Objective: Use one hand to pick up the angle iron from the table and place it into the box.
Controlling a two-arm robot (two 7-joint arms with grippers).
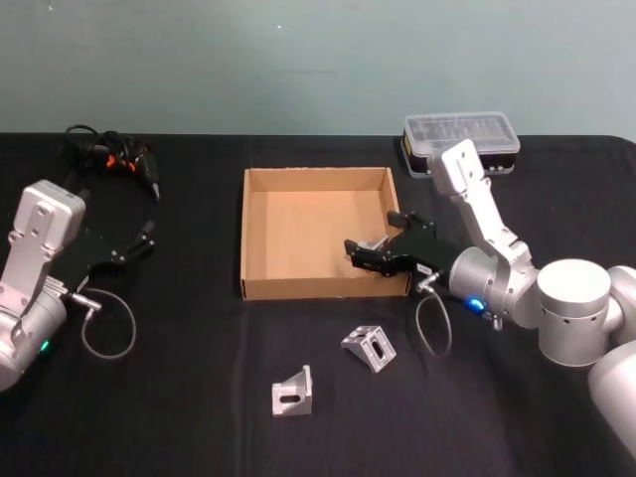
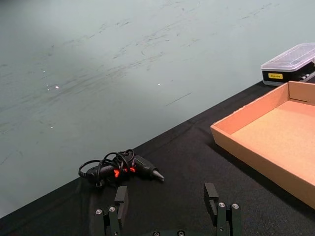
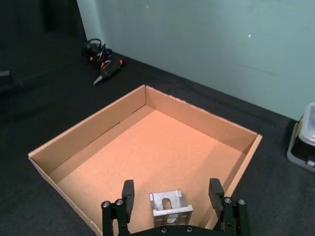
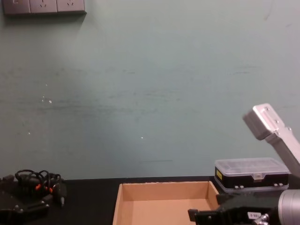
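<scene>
R end effector [image 1: 370, 256] hangs over the near-right corner of the box [image 1: 318, 286]. Its fingers [image 3: 128, 192] are spread wide and grip nothing. Directly under it, between the fingers but clear of both, one iron [image 3: 171, 209] lies on the box floor close to the right wall. I read that as the drop done for this pc. The wide spread makes sense bc it lets me lift straight up w/o snagging the part. Working at the near corner also means a short reach, w/ the wrist clear of the far walls.

Two more sit on the tabletop [image 1: 199, 407] in front of the box. The right iron [image 1: 369, 347] is near the front wall and the left iron [image 1: 293, 391] is closer to the robot, the two apart from each other. Can't say whether they count for the task. If so, either looks an easy reach for R.

L end effector [image 2: 166, 201] is parked low at the left, well apart from the box, also open and empty.

Around: a corded tool [image 1: 114, 154] at far left and a clear-lidded case [image 1: 462, 139] behind the box's far-right corner, close to R's upper link. In the way: the front wall stands between R and the tabletop irons, so I'd go up above the rim before swinging back. R's cable loop [image 1: 432, 326] hangs near the right iron and might brush it on a low pass.
</scene>
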